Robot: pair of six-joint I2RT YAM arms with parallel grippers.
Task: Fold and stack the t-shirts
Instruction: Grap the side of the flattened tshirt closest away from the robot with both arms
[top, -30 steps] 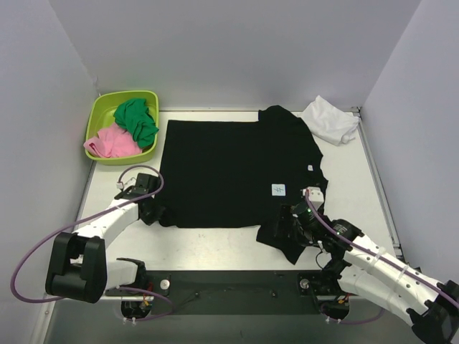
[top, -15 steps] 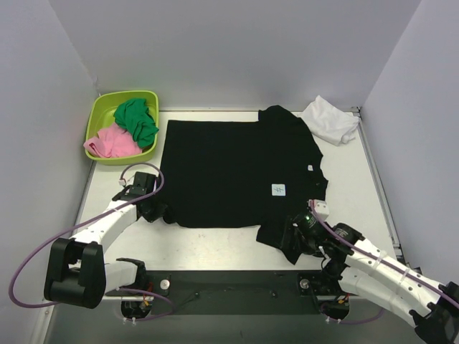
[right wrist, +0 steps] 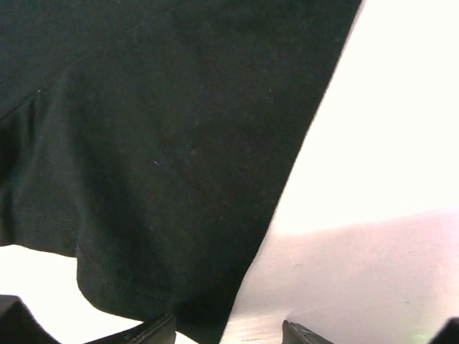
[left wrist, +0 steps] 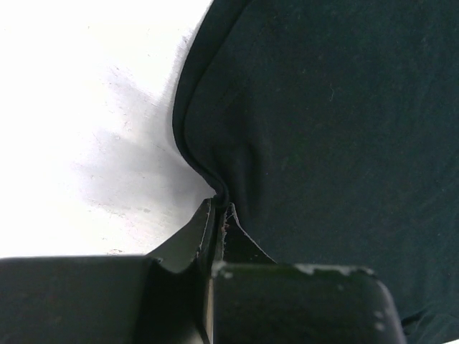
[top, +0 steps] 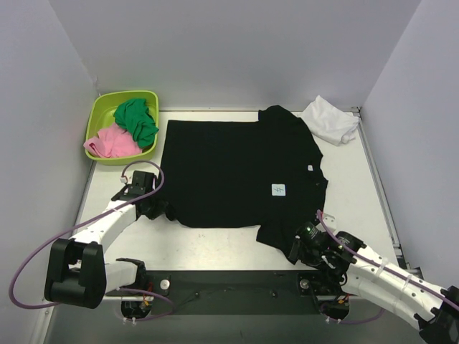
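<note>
The black t-shirt (top: pixel 237 172) lies spread flat across the middle of the table, its small white label (top: pixel 279 189) facing up. My left gripper (top: pixel 159 210) is shut on the shirt's near-left edge; in the left wrist view the cloth (left wrist: pixel 330 129) bunches into a fold right at the gripper (left wrist: pixel 219 208). My right gripper (top: pixel 294 251) sits low at the near-right corner. In the right wrist view that gripper (right wrist: pixel 229 331) stands open, with the hemmed corner of the black cloth (right wrist: pixel 165 129) reaching between its fingers. The white t-shirt (top: pixel 330 120) lies crumpled at the back right.
A lime-green tub (top: pixel 100 118) at the back left holds a green cloth (top: pixel 136 120) and a pink cloth (top: pixel 111 142). Grey walls close in the white table (top: pixel 351 186) on three sides. A dark rail (top: pixel 229 283) with the arm bases runs along the near edge.
My right gripper has drawn back toward the near edge, to the shirt's corner, and its jaws have narrowed. The left gripper has shifted slightly away from me, still holding the edge.
</note>
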